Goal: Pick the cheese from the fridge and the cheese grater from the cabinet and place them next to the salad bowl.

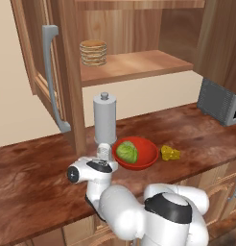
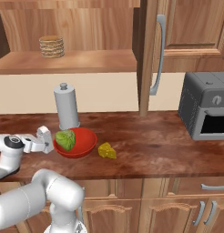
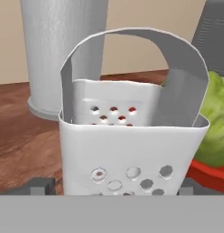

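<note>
**Grater at the bowl's side, fingers open**

Left base view: gripper [image 1: 104, 153] is low over the counter [image 1: 33, 178], near its front edge, with the cheese grater [image 1: 104, 151] showing as a pale block at its tip. Salad bowl [image 1: 135, 153] sits just beside it toward the counter's right end, and the cheese [image 1: 170, 153] already lies on the bowl's far side. Tall grey cylinder [image 1: 105, 120] stands directly behind the grater. Judgement: the step in hand is leaving the grater beside the bowl. Draw back straight, keep it upright, and stay off both the bowl rim and the cylinder's base.

Right base view: grater [image 2: 44, 138] close beside the bowl's [image 2: 77, 142] rim; whether touching I cannot tell. Whether its base rests on the counter I cannot tell either. Cabinet [image 2: 68, 61] shelf above carries a stack of tan discs [image 2: 52, 46]. Cheese [image 2: 106, 151] near the counter's front edge, just beside the bowl. Judgement: confirm the base is flat on the wood before backing away; a tapered body may tip if left at a tilt.

Hand view: grater [image 3: 132, 136] upright, white-grey, thin-walled, hollow, with round punched holes on front and back walls and a broad strap handle arching over the top. Fingers [image 3: 38, 185] flank its lower sides and stand open around it, with a gap at the left finger. Lettuce [image 3: 218, 123] and red rim alongside; cylinder behind.
</note>
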